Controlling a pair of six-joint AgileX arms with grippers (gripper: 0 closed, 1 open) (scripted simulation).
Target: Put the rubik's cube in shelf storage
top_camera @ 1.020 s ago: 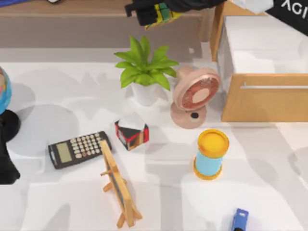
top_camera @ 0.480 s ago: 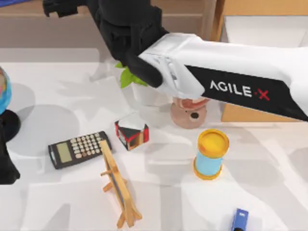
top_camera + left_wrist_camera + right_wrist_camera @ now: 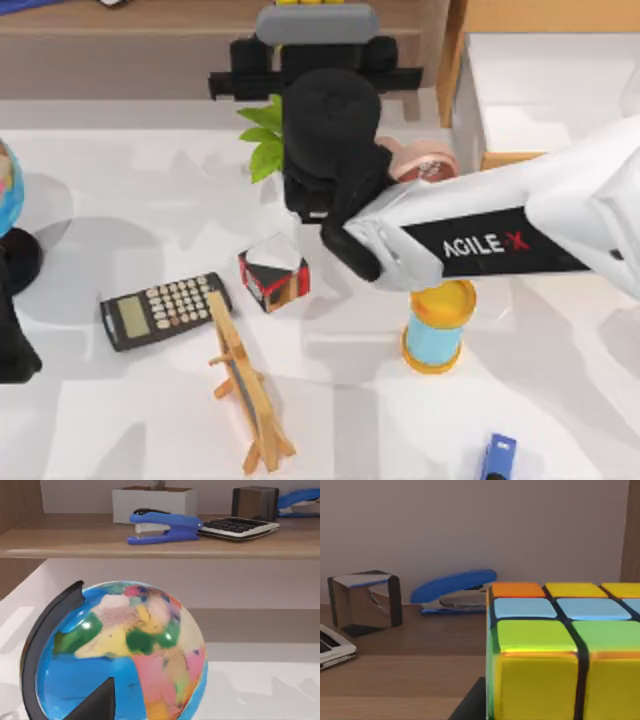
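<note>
Yellow-green rubik's cube (image 3: 565, 655) cut off at frame edge over shelf storage (image 3: 395, 680); jaws' state unreadable.

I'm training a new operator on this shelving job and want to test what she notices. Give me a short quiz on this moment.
1. True or false: the red, black and white cube stands on the white table near the dark calculator.
2. Which arm stretches across to the long brown wooden shelf? A: the left arm, at the top view's left edge. B: the right arm.
3. Fill in: in the right wrist view, behind the yellow-and-green rubik's cube, a blue ____ lies on the shelf board.

Key: 1 true; 2 B; 3 stapler.
</note>
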